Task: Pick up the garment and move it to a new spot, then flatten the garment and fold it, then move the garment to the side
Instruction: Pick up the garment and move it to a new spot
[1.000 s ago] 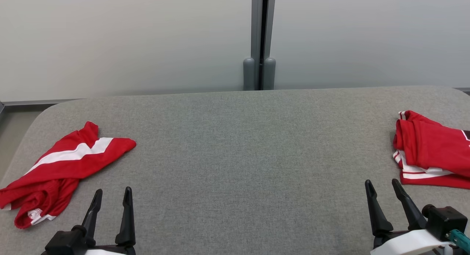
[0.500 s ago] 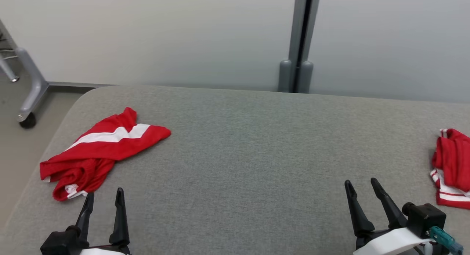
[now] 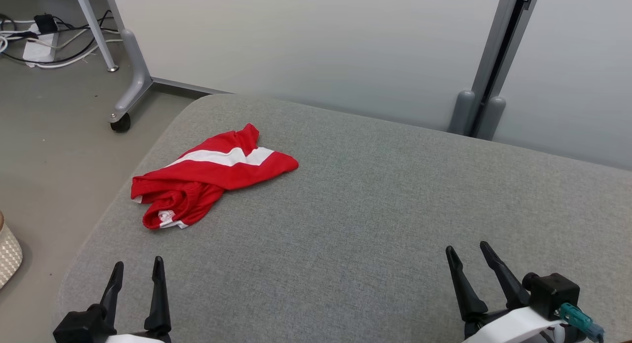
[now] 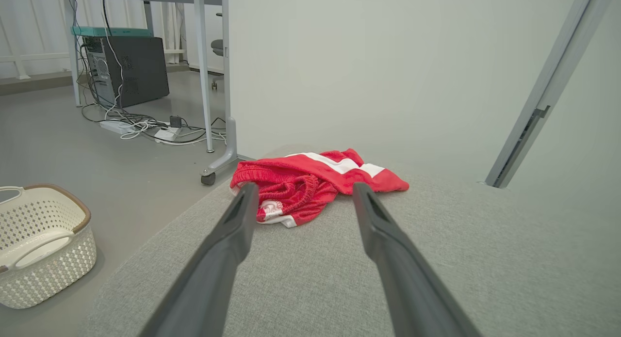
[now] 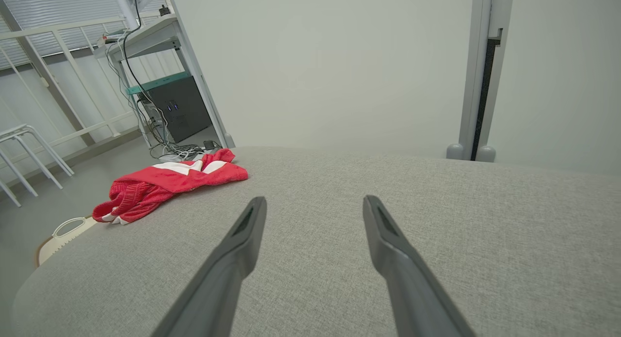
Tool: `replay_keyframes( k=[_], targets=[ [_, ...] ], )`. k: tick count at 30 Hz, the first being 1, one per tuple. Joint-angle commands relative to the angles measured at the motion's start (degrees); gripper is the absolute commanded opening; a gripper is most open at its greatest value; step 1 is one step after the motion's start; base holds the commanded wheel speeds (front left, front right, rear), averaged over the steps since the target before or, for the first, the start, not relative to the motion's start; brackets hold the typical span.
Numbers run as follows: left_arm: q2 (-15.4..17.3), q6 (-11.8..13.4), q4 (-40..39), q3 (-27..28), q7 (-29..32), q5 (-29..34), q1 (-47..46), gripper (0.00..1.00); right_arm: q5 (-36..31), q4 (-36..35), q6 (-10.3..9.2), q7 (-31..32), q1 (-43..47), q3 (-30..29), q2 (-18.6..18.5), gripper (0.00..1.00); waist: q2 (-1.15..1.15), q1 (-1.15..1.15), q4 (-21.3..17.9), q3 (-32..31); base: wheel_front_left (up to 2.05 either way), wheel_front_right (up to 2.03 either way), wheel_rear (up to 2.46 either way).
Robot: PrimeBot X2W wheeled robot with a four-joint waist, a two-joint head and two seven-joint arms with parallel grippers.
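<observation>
Both of my grippers hover empty above the near edge of the grey padded table [image 3: 375, 195]. The left gripper [image 3: 138, 262] and the right gripper [image 3: 466, 247] each have their fingers spread wide. The garment [image 3: 212, 177], red shorts with a white stripe, lies crumpled near the table's far-left corner, close to the left edge. It is ahead of my left gripper and well apart from my right. Its long axis runs diagonally. The bunched waistband end points toward the left edge and the near side, and the flatter, striped leg end points toward the far edge and the table's middle. The main hazard, as I judge it, is that left edge: a pinch that drags the cloth rather than lifting it could slide it off toward the floor, where a white basket [image 4: 43, 240] stands. A second hazard lies in the twisted folds at the waistband, where a grasp may catch one layer or several, leaving the garment tangled and hard to flatten.
</observation>
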Motion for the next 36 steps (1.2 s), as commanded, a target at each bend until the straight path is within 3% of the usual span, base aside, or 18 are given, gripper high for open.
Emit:
replay_keyframes(
  k=[1,6,16,19,27,36],
  targets=[
    [0.54,-0.05,-0.22,0.03,0.71,-0.31,0.03,1.0,0.35,0.27,0.04,-0.37,-0.73,0.32,-0.4,1.0,0.0,0.0,0.3,-0.14,0.0,0.0,0.0],
    [1.45,-0.24,-2.07,0.26,5.1,-1.52,-1.61,1.0,0.36,0.01,0.04,-0.5,-1.83,0.99,-0.94,1.0,0.0,0.0,-0.54,1.13,0.0,0.0,0.0],
    [8.04,-0.91,-1.66,2.67,21.64,-5.57,-14.56,1.0,-0.84,-3.0,0.04,-0.19,-6.49,0.42,-3.31,1.0,0.0,0.0,-4.22,8.83,0.0,0.0,0.0],
    [9.57,-1.65,-0.09,3.91,23.66,-7.52,-18.76,1.0,-1.59,-4.81,0.04,0.17,-8.04,0.24,-3.15,1.0,0.0,0.0,-5.45,10.97,0.0,0.0,0.0],
    [13.25,-3.95,13.18,6.11,32.08,-14.74,-32.29,1.0,-4.51,-11.75,0.04,1.75,-13.91,0.18,-3.84,1.0,0.0,0.0,-10.33,19.06,0.0,0.0,0.0],
    [16.23,-5.29,30.12,5.73,38.81,-19.02,-39.53,1.0,-5.63,-15.0,0.04,2.04,-19.37,1.17,-3.39,1.0,0.0,0.0,-15.43,25.99,0.0,0.0,0.0]
  ],
)
